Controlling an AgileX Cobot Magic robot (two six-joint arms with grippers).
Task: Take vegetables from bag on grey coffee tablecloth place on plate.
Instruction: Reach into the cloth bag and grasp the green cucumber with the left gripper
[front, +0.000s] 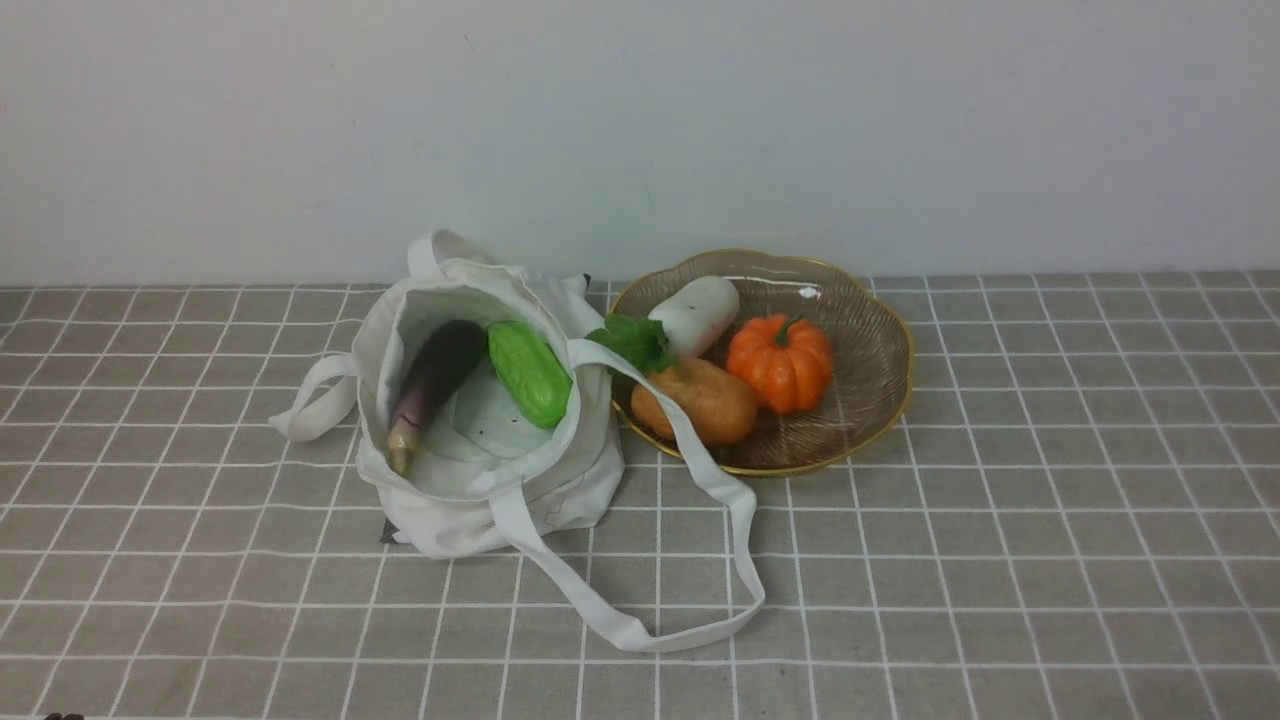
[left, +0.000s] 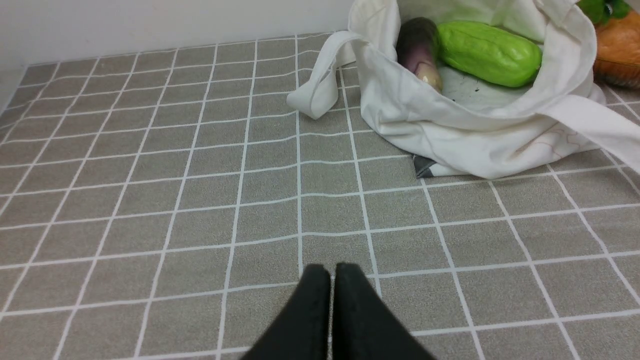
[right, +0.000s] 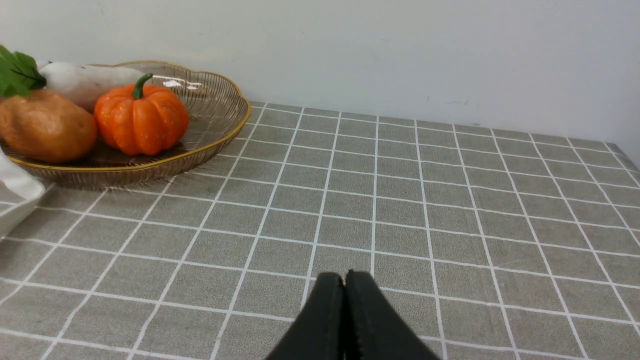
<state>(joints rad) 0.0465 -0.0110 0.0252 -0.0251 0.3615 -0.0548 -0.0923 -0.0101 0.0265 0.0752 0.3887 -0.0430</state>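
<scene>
Checking in from the remote station. Both grippers are parked over bare cloth (front: 1000, 560) right now. The left gripper (left: 332, 274) is pointing across empty squares with its jaws pressed flat together, gripping nothing, and the bag (left: 450, 135) is sitting ahead of it, well apart. The right gripper (right: 344, 281) is doing the same: jaws closed tight with nothing between them. The plate (right: 220, 135) is sitting well off from it, over by the far wall.

The eggplant (front: 432, 385) and the gourd (front: 530, 375) are both lying inside the bag, which is slumping open-mouthed on the cloth just left of the plate. The eggplant is leaning along the bag's left inner wall with its pale stem end pointing toward me. The gourd is lying just right of it, up against the bag's right rim. Their far ends are either touching or nearly so; I can't tell which.

One strap (front: 640, 625) is looping out across the cloth toward me and crossing the plate's near-left edge. The other strap (front: 310, 400) is flopping out to the left.

The plate is holding a pumpkin (front: 780, 362), a potato (front: 700, 402) and a white radish (front: 697, 312) with green leaves (front: 632, 342).
</scene>
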